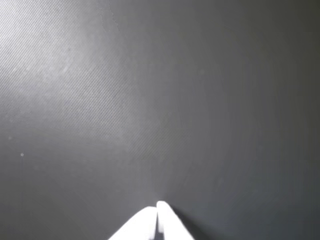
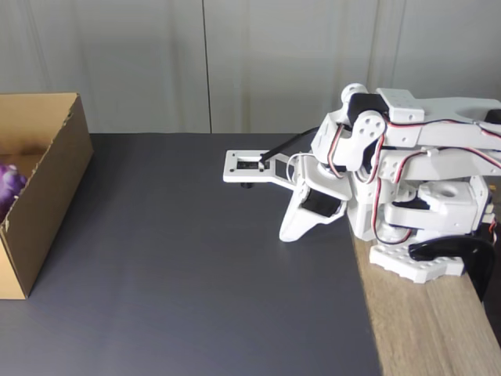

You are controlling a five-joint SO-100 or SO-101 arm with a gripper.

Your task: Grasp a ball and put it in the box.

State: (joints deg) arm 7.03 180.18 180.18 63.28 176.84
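The white gripper (image 1: 157, 206) shows its two fingers pressed tip to tip in the wrist view, clenched on nothing, above a bare stretch of the dark grey mat (image 1: 150, 100). In the fixed view the gripper (image 2: 291, 233) points almost level over the mat close to the folded white arm (image 2: 407, 149), whose base sits clamped at the edge of the wooden table (image 2: 423, 329) on the right. Well apart from it, at the left edge of that view, stands the open brown cardboard box (image 2: 47, 196), and a patch of the purple ball (image 2: 9, 184) shows inside it against the inner wall. By the look of things the task is done: the ball lies in the box, the jaws hold nothing, and the arm is drawn in as if at rest. No other ball shows on the mat.
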